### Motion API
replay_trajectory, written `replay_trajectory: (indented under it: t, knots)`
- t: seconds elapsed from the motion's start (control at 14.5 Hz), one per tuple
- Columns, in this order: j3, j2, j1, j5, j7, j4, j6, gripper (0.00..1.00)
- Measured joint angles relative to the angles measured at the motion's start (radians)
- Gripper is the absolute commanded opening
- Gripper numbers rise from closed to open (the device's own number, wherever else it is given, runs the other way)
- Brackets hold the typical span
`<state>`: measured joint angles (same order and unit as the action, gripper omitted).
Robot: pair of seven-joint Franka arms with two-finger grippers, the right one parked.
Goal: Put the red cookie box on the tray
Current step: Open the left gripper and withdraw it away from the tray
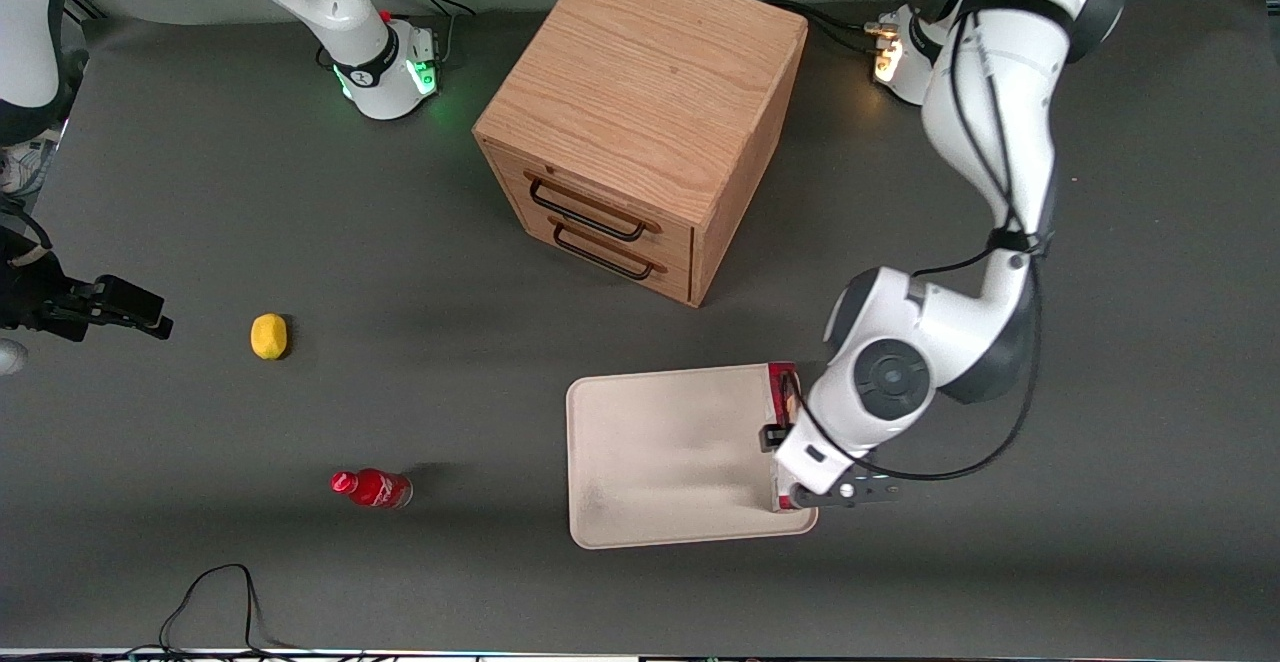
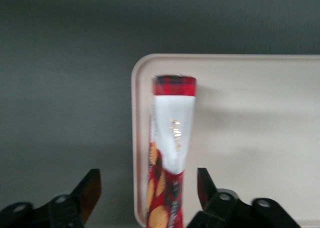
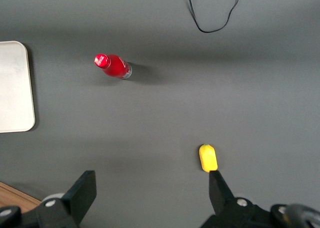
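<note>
The red cookie box (image 2: 170, 153) lies on the tray (image 2: 250, 138), lengthwise along the rim at the working arm's end, its white label panel showing. My left gripper (image 2: 148, 188) hangs right above it and is open. One finger (image 2: 90, 188) is over the dark table just outside the rim, the other over the tray, and neither touches the box. In the front view the arm's wrist covers most of the red cookie box (image 1: 781, 383). The gripper (image 1: 790, 442) sits over that edge of the cream-beige tray (image 1: 660, 462).
A wooden two-drawer cabinet (image 1: 640, 122) stands farther from the front camera than the tray. A small red bottle (image 1: 372, 488) and a yellow lemon-like object (image 1: 268, 335) lie toward the parked arm's end. A black cable (image 1: 220, 592) loops at the table's near edge.
</note>
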<state>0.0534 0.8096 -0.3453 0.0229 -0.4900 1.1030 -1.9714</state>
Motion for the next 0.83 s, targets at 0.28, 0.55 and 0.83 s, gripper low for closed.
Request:
replay_trajectory:
  t: [0.28, 0.55, 0.83]
  knots:
    - [-0.012, -0.25, 0.107, 0.005, 0.076, 0.143, 0.21, 1.0]
    - [-0.07, -0.453, 0.171, 0.008, 0.259, 0.251, 0.332, 1.0]
    - [-0.081, -0.681, 0.274, -0.027, 0.379, 0.428, 0.329, 1.0]
